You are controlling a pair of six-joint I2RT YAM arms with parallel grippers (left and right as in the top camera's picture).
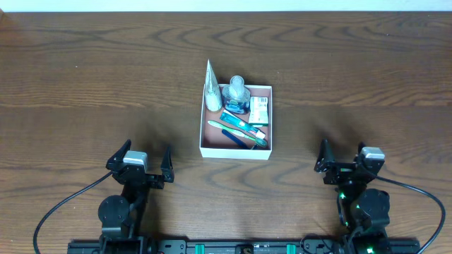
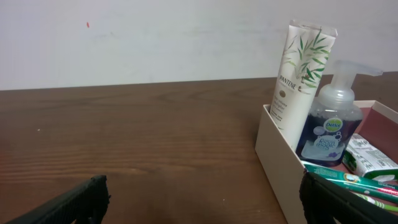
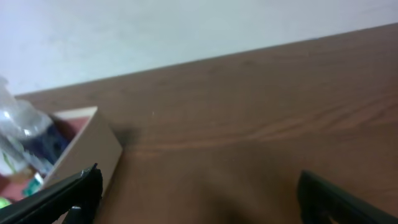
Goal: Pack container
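The container (image 1: 205, 134), a square white-walled box with a reddish-brown floor, sits mid-table. It holds a white Pantene tube (image 1: 211, 90) upright, a clear pump bottle (image 1: 236, 94), a green-and-white packet (image 1: 259, 110), a teal toothpaste tube, and green and blue toothbrushes (image 1: 244, 129). The left wrist view shows the container's wall (image 2: 277, 158), the tube (image 2: 303, 74) and the pump bottle (image 2: 333, 121). My left gripper (image 1: 145, 159) is open and empty, near the front edge, left of the container. My right gripper (image 1: 342, 161) is open and empty, right of the container; its view shows the container's corner (image 3: 99, 146).
The wooden table (image 1: 85, 85) stretches around the container. A pale wall (image 2: 155, 37) stands behind the table's far edge. Black cables (image 1: 63, 204) run from both arm bases at the front.
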